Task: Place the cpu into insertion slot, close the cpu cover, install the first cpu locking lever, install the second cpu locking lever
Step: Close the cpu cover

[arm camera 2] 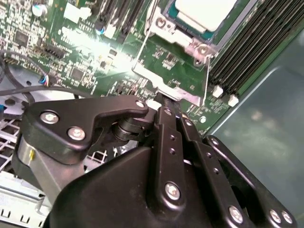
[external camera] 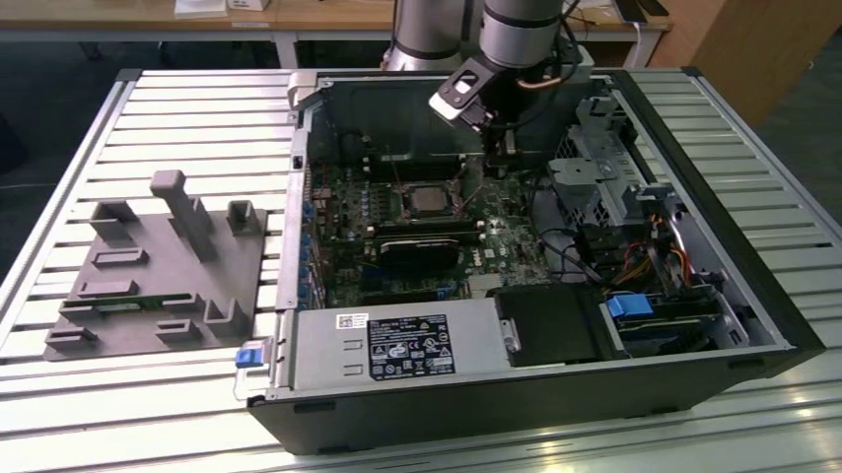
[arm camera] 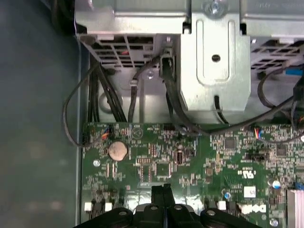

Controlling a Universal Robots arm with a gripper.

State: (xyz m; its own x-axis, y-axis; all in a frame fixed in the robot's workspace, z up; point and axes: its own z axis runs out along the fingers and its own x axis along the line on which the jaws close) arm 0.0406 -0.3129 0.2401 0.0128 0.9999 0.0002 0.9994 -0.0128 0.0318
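Pincer [arm camera 2: 164, 105] just beside cpu cover [arm camera 2: 172, 32]

Soft, even light brightens the table [external camera: 172, 108] in the exterior view; the computer case [external camera: 526, 404] interior is dimmer. In the second wrist view, white glare washes over the circuit board [arm camera 2: 102, 47].

The case [external camera: 526, 414] lies open on the table [external camera: 132, 89], with a jig [external camera: 158, 266] beside it on the exterior view's left. Inside, the board [external camera: 342, 246] lines the case floor. The power supply [external camera: 394, 345] sits along the near wall and the drive cage [external camera: 593, 187] on the exterior view's right. The cpu [arm camera 2: 204, 12] lies in the insertion slot [external camera: 401, 192] mid-board, with the cpu cover [arm camera 2: 166, 28] around it. The gripper [external camera: 498, 168] hangs over the board, between slot and cage.
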